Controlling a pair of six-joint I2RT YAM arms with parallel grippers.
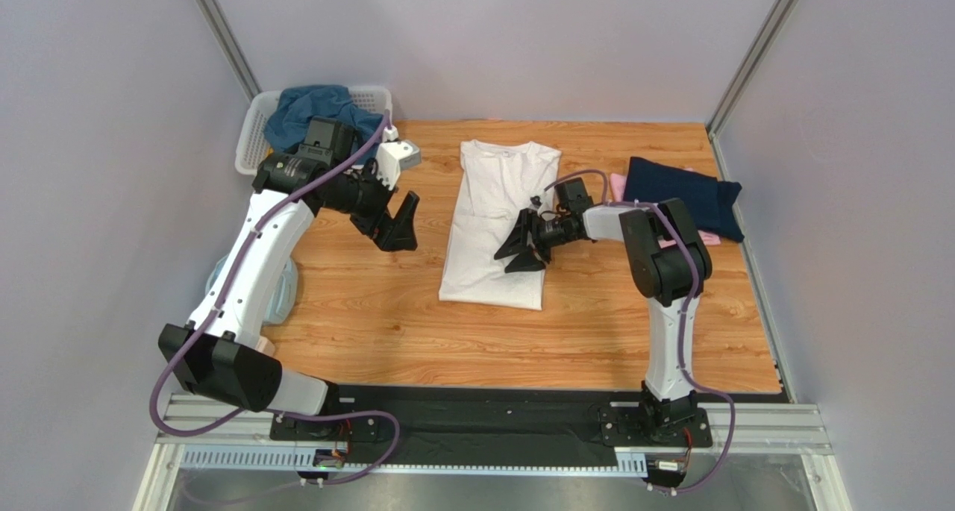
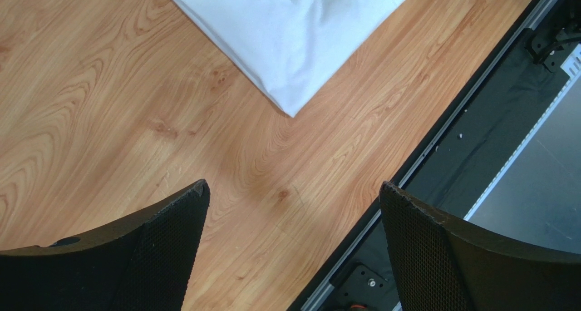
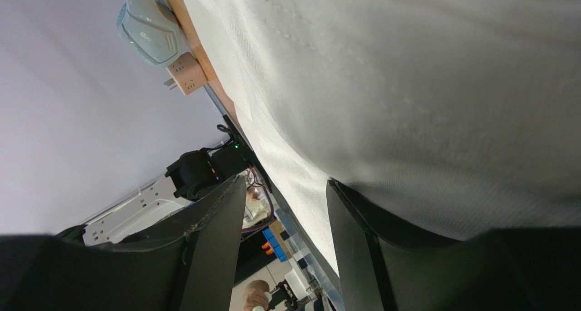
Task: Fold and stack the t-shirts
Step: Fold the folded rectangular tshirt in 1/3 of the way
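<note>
- Top view: white t-shirt (image 1: 493, 226) lies flat at the middle of the wooden table (image 1: 359, 310), folded into a long narrow strip with the collar at the far end
- Top view: navy t-shirt (image 1: 684, 196) lies folded at the far right of the table, on top of a pink t-shirt (image 1: 708, 239) whose edges show beneath it
- Top view: teal-blue t-shirt (image 1: 314, 106) is heaped in the white basket (image 1: 256, 125) at the far left corner
- Top view: left gripper (image 1: 398, 222) hangs over bare wood just left of the white t-shirt, jaws spread wide, nothing in them
- Top view: right gripper (image 1: 521, 248) sits low on the right half of the white t-shirt, fingers in a partial V
- Left wrist view: left gripper (image 2: 294, 187) stands wide with only table (image 2: 102, 86) between its fingers; the near corner of the white t-shirt (image 2: 293, 32) lies well apart from them
- Right wrist view: right gripper (image 3: 286, 185) has its jaws partly apart with no cloth seen in the gap; one finger (image 3: 368, 236) rests against the white t-shirt (image 3: 409, 86)
- Right wrist view: a light-blue appliance shows at the table's edge
</note>
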